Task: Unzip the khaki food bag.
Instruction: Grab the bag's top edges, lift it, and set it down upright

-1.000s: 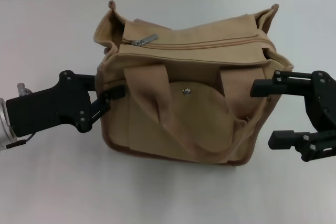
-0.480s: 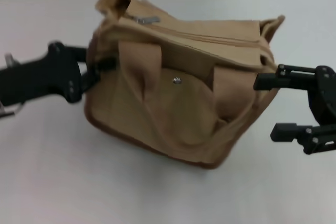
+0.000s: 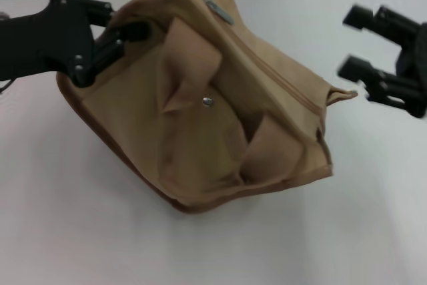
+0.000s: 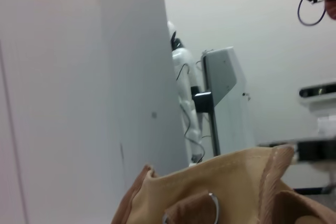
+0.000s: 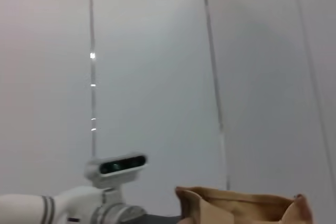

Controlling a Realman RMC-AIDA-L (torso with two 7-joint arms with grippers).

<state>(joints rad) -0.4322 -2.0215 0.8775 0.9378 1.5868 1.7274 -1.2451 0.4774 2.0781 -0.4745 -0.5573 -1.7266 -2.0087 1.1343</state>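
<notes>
On the left, the left end effector [image 3: 128, 31] is clamped on the upper left end of the khaki food bag [image 3: 220, 111], holding that end raised so the bag hangs tilted, its lower right corner toward the white counter [image 3: 80, 218]. The silver zipper pull [image 3: 219, 11] sits near the raised end, with the zipper running down toward the right. The metal snap [image 3: 207, 102] shows on the front pocket. At the far right, the right end effector [image 3: 363, 41] hovers spread wide, apart from the bag.
</notes>
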